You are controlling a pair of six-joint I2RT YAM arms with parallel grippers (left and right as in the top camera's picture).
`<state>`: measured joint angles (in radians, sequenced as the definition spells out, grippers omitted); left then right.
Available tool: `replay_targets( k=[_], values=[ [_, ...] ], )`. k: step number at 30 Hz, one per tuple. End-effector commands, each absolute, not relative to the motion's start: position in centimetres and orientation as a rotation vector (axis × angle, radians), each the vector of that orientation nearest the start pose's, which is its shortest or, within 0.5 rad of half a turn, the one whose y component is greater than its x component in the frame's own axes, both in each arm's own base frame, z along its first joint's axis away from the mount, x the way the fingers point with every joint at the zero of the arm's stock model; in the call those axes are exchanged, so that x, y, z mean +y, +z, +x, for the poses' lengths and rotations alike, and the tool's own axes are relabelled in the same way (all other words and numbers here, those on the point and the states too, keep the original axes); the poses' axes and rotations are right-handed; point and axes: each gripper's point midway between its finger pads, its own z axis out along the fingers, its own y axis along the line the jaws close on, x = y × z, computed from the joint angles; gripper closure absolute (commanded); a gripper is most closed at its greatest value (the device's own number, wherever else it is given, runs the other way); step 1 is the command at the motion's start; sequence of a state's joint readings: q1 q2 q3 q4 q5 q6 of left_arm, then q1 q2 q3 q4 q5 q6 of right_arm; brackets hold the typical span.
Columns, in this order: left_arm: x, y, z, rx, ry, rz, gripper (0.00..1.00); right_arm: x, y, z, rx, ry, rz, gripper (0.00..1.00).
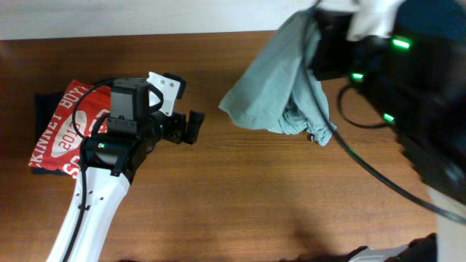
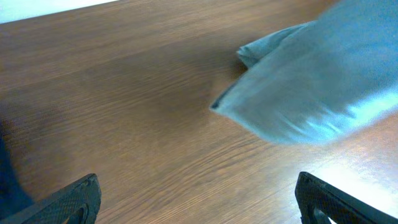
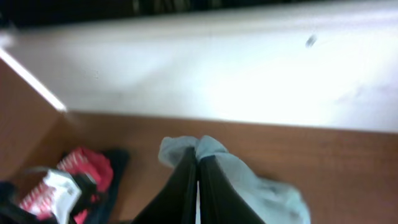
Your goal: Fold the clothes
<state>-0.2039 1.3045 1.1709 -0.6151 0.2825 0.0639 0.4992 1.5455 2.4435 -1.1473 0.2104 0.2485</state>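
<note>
Right claw [image 3: 198, 165] pinches teal garment [image 1: 273, 87] — blurred.

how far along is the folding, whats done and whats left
Done: a red printed shirt lies folded on a navy garment on the table, by the left arm. In hand: the right gripper is shut on the grey-green garment, which hangs bunched. The left gripper is open and empty, facing it. Left: spreading that garment flat, folding it, and probably stacking it.
</note>
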Motion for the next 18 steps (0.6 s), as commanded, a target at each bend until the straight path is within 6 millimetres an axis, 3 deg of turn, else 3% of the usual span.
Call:
replay_targets(
  k=[1, 10, 18],
  values=[
    [-14.4, 25.0, 35.5, 2.193, -0.518, 0.539, 0.01, 12.8, 56.0, 32.7, 1.776, 0.286, -0.058, 0.96],
    [-18.8, 27.5, 33.7, 1.996, -0.707, 0.799, 0.00, 13.1, 56.9, 32.8, 1.743, 0.305, -0.060, 0.96],
    [-24.1, 26.1, 31.1, 1.896, -0.737, 1.083, 0.01, 13.1, 57.9, 32.2, 1.708, 0.314, -0.083, 0.96]
  ],
)
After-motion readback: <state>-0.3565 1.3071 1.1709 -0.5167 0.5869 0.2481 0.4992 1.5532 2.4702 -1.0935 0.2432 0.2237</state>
